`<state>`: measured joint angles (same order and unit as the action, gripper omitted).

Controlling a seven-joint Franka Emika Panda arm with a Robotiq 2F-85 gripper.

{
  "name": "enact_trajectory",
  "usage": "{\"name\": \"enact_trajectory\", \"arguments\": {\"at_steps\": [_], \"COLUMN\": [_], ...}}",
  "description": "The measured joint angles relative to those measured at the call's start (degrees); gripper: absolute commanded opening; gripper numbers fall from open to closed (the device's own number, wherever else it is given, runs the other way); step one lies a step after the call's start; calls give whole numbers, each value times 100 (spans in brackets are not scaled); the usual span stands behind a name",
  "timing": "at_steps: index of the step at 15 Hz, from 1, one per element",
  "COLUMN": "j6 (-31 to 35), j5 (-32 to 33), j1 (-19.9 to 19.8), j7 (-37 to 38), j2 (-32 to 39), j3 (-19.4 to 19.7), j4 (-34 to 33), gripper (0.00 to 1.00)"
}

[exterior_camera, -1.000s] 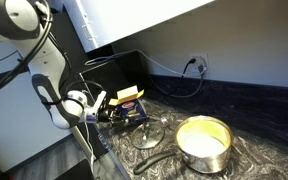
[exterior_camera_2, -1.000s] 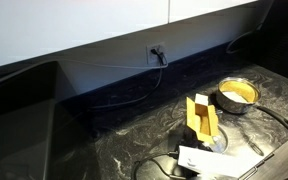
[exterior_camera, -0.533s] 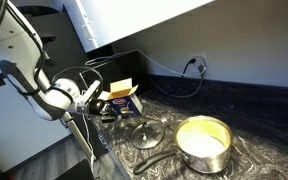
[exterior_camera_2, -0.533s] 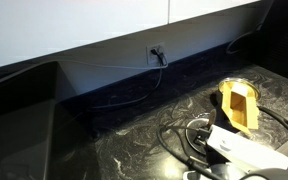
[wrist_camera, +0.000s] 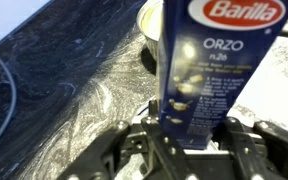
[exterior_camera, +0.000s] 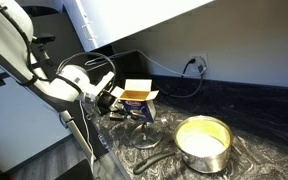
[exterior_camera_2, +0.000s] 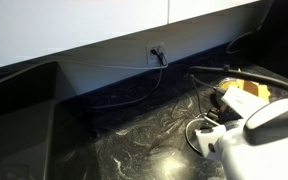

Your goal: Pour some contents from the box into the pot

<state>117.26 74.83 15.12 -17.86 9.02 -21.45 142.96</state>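
My gripper (exterior_camera: 112, 100) is shut on the box (exterior_camera: 136, 98), a small carton with yellow flaps and blue panels, and holds it above the dark counter. The box's open top points up; the pot (exterior_camera: 204, 143), a shiny steel saucepan with a yellowish inside and a dark handle, stands apart from the box. In the wrist view the blue box (wrist_camera: 214, 60) fills the space between my gripper's (wrist_camera: 179, 142) two fingers, and a pale round rim (wrist_camera: 148, 28) shows behind it. In an exterior view the box (exterior_camera_2: 246, 100) sits in front of the pot and mostly hides it.
A flat glass lid with a knob (exterior_camera: 147, 133) lies on the counter under the box, between my arm and the pot. A wall outlet with a hanging cable (exterior_camera: 194, 66) is at the back, also seen in an exterior view (exterior_camera_2: 156, 52). The counter edge (exterior_camera: 109, 160) drops off near my arm.
My arm has carried the box up and sideways toward the pot. The box now hangs over the lid, and my wrist has come further into an exterior view.
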Motion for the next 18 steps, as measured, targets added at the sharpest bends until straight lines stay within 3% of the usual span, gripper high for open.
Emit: {"name": "enact_trajectory", "arguments": {"at_steps": [3, 4, 8, 9, 14, 18], "j6": [579, 810, 1373, 1378, 1642, 2369], "j5": [-199, -254, -394, -398, -843, -1808], "j1": [-251, -329, -514, -509, -524, -760], "j7": [-557, -740, -1115, -1115, -1277, -2323], "j2": [-192, -242, -373, -386, -325, -324], "j3": [334, 441, 645, 642, 768, 1015], "j4": [77, 100, 185, 197, 204, 204], "gripper": [23, 48, 48, 23, 23, 23]}}
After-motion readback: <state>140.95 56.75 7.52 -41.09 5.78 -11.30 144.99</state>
